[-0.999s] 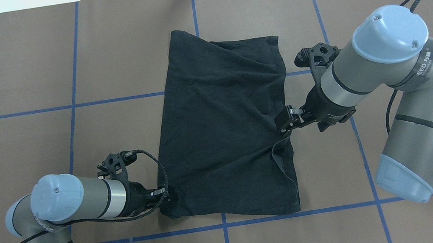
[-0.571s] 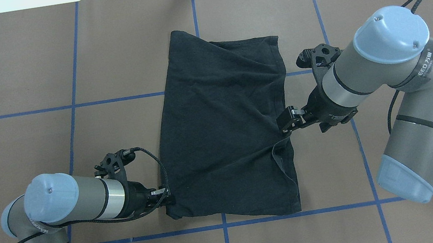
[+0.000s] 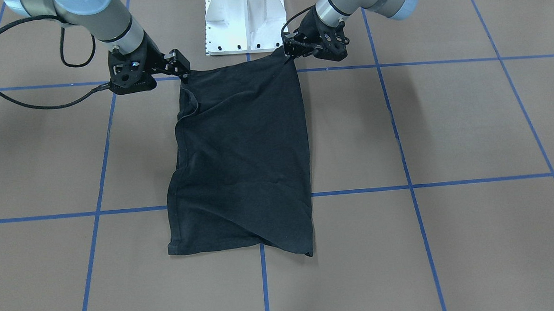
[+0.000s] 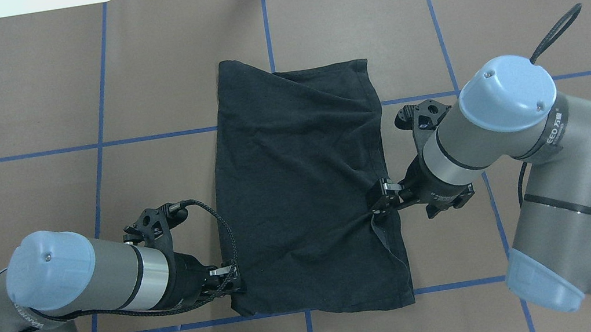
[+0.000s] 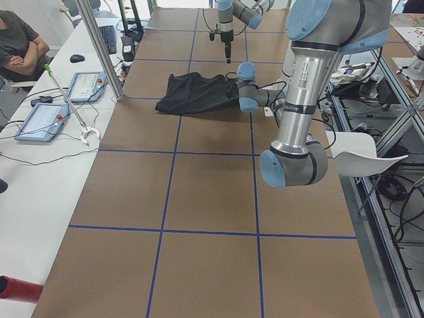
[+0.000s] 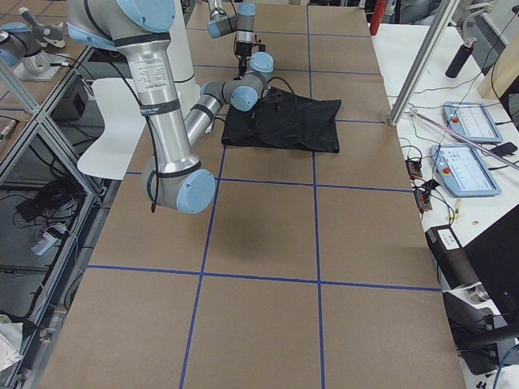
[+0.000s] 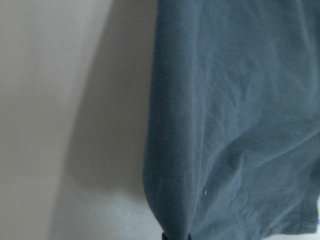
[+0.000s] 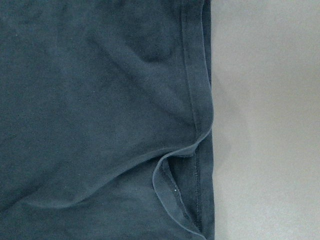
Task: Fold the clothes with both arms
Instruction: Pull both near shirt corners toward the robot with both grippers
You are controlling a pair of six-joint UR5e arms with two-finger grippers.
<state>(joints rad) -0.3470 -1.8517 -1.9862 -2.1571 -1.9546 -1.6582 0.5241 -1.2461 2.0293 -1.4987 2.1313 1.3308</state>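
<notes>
While on table (image 4: 25, 83), T-shirt (image 4: 299, 189) in L gripper (image 4: 236, 285) (image 4: 379, 207).

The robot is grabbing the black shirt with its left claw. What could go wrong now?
The left claw pinches only a small corner of the T-shirt, so it might slip out. The right claw is still open and not holding the shirt, so the fold may come out crooked.

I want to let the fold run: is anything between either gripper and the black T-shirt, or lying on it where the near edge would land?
Nothing visible does. The left gripper pinches an edge of the T-shirt, the right gripper is still open, and no object lies on the cloth beyond them.
</notes>
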